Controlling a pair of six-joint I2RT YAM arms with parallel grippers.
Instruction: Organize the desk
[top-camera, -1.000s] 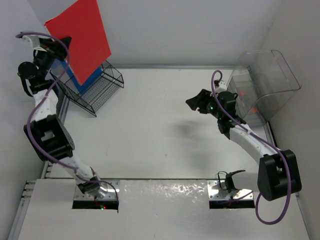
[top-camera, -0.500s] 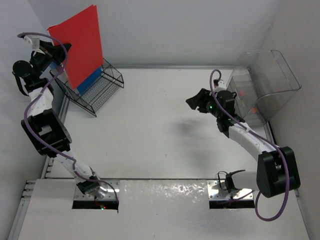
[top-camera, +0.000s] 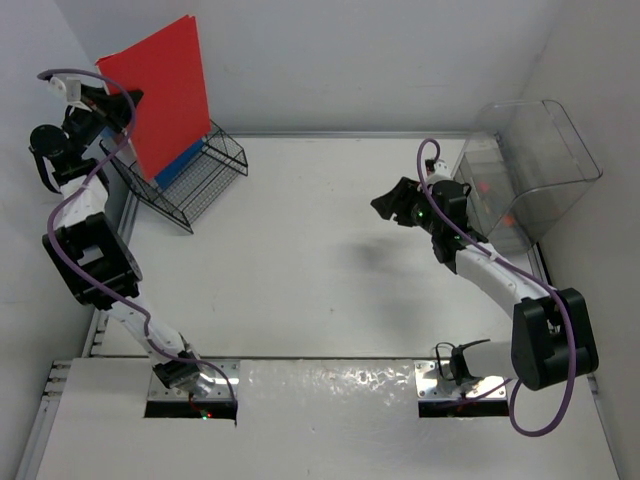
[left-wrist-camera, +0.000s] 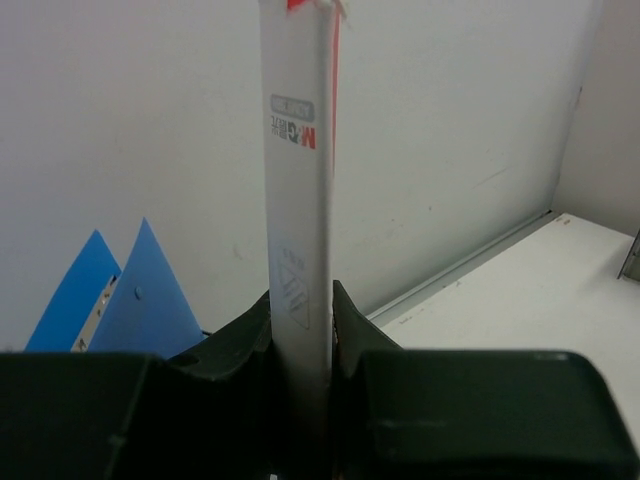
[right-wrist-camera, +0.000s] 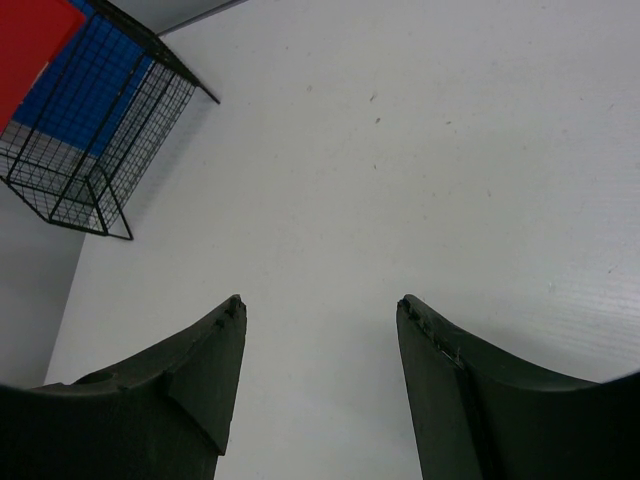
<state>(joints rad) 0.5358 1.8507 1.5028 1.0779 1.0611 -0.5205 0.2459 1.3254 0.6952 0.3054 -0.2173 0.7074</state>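
The left claw (left-wrist-camera: 300, 318) is clamped on the spine of a red folder (top-camera: 165, 88). In the left wrist view its two dark fingers (left-wrist-camera: 240, 335) press against both faces of the folder's pale spine, which rises straight up the middle of the frame and carries a small printed label near the top. In the top view this claw sits in the upper left of the frame, held high, with the folder standing upright and its red face turned toward the camera. The folder's bottom corner hangs over a black wire rack (top-camera: 195, 178), which stands in the upper left part of the desk (top-camera: 300, 270). A blue folder (top-camera: 178, 160) leans inside that rack; its pointed corners show at the lower left of the left wrist view.

The right claw (right-wrist-camera: 320, 312) has its fingers apart with nothing between them. Only bare white surface shows in the gap. In the top view it hovers right of centre, pointing left, just beside a clear plastic bin (top-camera: 535, 165) at the right edge.

The desk fills the middle of the top view, a white rectangle with thin grey rails along its edges, running from the rack on the left to the bin on the right. The rack and blue folder also appear at the upper left of the right wrist view.
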